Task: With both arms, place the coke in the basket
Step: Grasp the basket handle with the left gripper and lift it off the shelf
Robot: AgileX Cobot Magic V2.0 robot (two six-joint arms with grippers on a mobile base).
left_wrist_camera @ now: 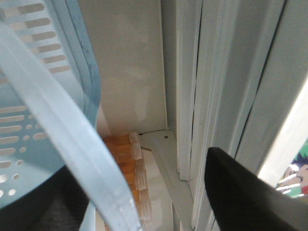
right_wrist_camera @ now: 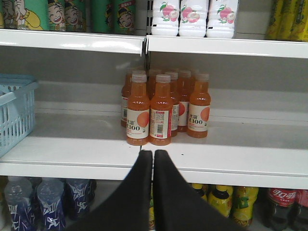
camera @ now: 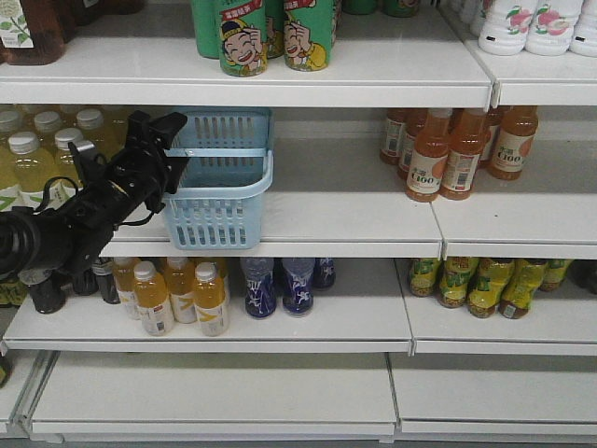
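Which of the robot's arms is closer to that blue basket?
Left. The left gripper is right at the basket's side wall; the right gripper is well away, facing the orange bottles.

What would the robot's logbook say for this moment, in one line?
left gripper: open at left rim of basket | right gripper: shut, empty, facing orange bottles on shelf | coke: untouched, one level lower

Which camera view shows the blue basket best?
The exterior front view: the basket shows nearly whole on the middle shelf. The left wrist view shows only a close piece of wall and handle; the right wrist view, only one end.
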